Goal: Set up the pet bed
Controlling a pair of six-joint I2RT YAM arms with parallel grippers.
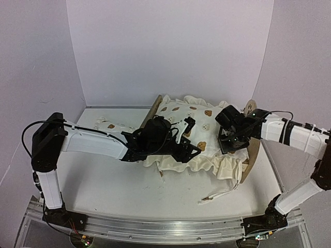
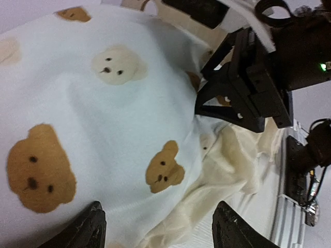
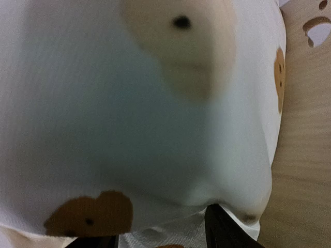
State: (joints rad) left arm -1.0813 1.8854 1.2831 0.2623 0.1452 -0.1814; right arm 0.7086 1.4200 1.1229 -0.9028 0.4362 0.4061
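The pet bed's light-wood frame shows in the top view as a footboard (image 1: 153, 110) and a rounded headboard (image 1: 250, 107); its striped base is hidden under the cream bear-print cushion (image 1: 192, 118) lying on it. My left gripper (image 1: 192, 149) is open just above the cushion's near ruffled edge, with bear-print fabric (image 2: 108, 129) below its fingers (image 2: 94, 228). My right gripper (image 1: 227, 143) is open and pressed close against the cushion (image 3: 145, 103) beside the headboard (image 3: 305, 144), whose paw cutout (image 3: 317, 26) shows. The right gripper also shows in the left wrist view (image 2: 243, 98).
The small bear-print pillow (image 1: 110, 124) lies on the white table (image 1: 103, 181) left of the bed. Cushion ties (image 1: 220, 195) trail on the table in front of the bed's right end. White walls enclose the back and both sides.
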